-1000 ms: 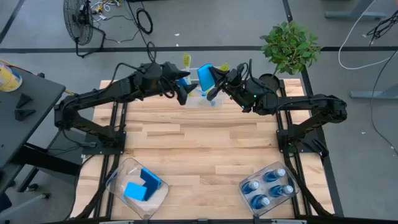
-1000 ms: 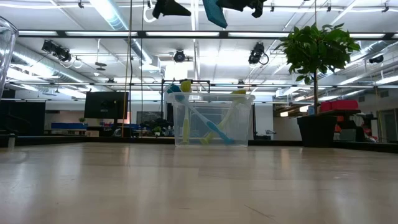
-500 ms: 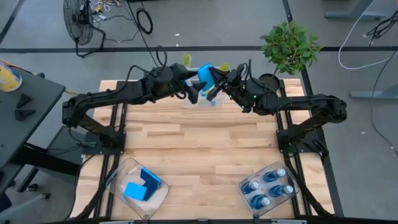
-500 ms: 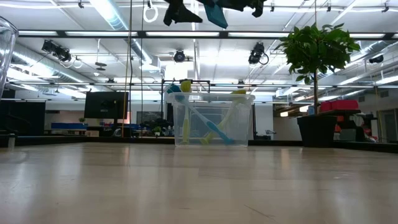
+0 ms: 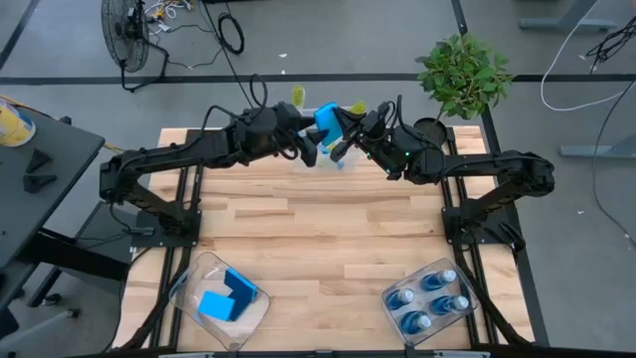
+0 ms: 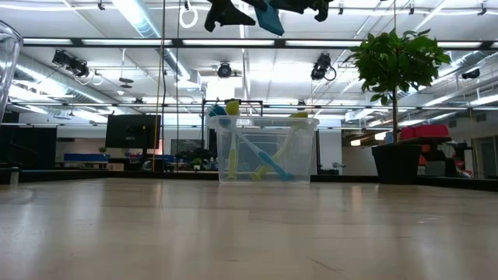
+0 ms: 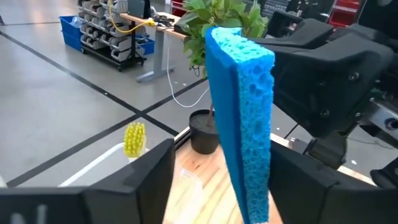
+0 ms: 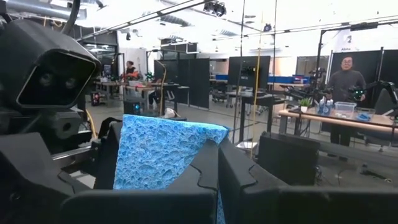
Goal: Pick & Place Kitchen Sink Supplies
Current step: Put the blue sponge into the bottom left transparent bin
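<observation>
Clamping sponge [image 5: 327, 121], right gripper [image 5: 343, 127] raised, left gripper [image 5: 310, 149] open alongside

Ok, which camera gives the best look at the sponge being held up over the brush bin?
The left wrist view: the sponge fills the frame edge-on, its pores sharp. The right wrist view shows its broad face above the right hand. The high view shows it small between both hands; the low view barely catches it.

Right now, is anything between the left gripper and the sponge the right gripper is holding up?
Nothing visible. The sponge stands on edge in the right gripper, and the left gripper already has it between its open fingers. The brush bin sits below them, out of the path.
</observation>
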Robot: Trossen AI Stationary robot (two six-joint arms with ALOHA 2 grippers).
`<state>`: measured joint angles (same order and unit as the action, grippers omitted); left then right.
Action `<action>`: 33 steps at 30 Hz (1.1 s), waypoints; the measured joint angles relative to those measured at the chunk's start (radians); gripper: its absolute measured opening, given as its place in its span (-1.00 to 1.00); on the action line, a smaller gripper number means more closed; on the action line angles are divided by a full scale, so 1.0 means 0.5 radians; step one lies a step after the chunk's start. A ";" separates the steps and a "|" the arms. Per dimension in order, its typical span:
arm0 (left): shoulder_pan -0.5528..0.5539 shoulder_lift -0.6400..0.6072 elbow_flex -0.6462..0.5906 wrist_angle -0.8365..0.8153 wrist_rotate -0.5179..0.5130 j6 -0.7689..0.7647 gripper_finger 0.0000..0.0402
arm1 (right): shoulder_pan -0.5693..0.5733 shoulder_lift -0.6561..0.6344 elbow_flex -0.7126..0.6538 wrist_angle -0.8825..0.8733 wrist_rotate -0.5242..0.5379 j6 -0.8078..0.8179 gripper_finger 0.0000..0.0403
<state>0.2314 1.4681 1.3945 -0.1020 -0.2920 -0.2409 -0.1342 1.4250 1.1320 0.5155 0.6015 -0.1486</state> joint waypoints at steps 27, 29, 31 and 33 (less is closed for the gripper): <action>-0.001 0.000 0.000 -0.008 0.067 -0.019 -0.90 | -0.002 0.000 0.000 0.004 -0.083 0.010 -0.76; 0.000 0.000 0.000 -0.008 0.068 -0.018 -0.94 | -0.002 0.000 0.000 0.004 -0.088 0.010 -0.68; 0.000 -0.001 0.000 -0.008 0.068 -0.019 -0.95 | -0.002 0.000 0.000 0.004 -0.105 0.010 -0.58; -0.001 -0.001 0.000 -0.008 0.069 -0.018 -0.94 | -0.002 0.000 0.000 0.004 -0.112 0.010 -0.46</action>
<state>0.2310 1.4677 1.3945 -0.1059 -0.2577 -0.2501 -0.1352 1.4250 1.1320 0.5175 0.5454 -0.1436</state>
